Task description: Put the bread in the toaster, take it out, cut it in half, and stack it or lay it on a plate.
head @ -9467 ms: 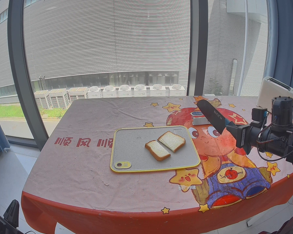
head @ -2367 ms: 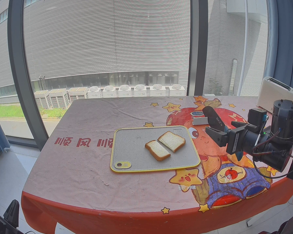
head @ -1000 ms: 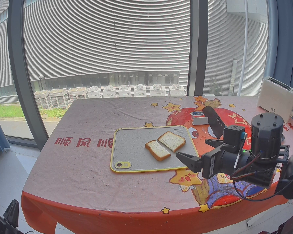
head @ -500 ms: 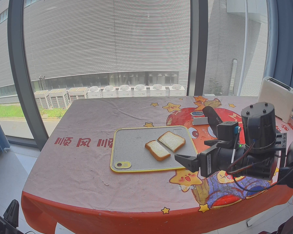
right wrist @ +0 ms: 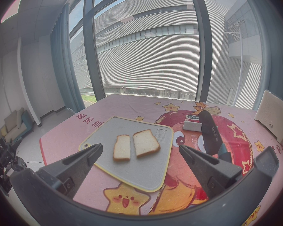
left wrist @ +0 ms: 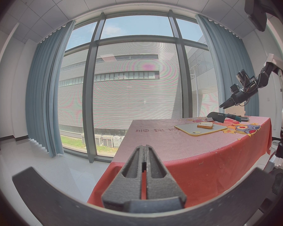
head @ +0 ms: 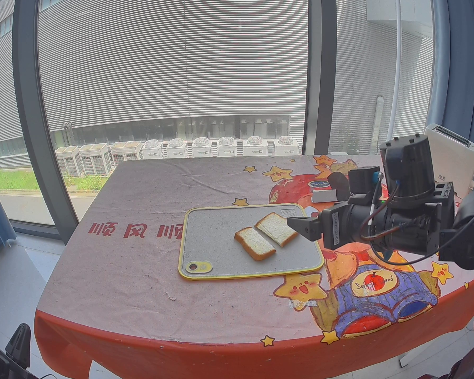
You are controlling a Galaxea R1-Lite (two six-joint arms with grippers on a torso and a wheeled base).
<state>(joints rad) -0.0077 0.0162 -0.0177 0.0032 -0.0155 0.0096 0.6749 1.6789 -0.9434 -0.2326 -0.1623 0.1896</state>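
Right arm point(head: 405, 222) blocks most of the knife point(head: 338, 181); just a dark stub shows clear. Toaster point(head: 458, 151): near lower corner hidden behind that arm. Cutting board point(head: 221, 238): right edge partly covered. From the left wrist, bread halves point(left wrist: 206, 125) too small to tell apart.

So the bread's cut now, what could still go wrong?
1. The halves lie close together on the board, so the open right hand might nudge or pinch both at once, or crush them.
2. The knife lies just beside the board, near that hand; the arm could knock it.
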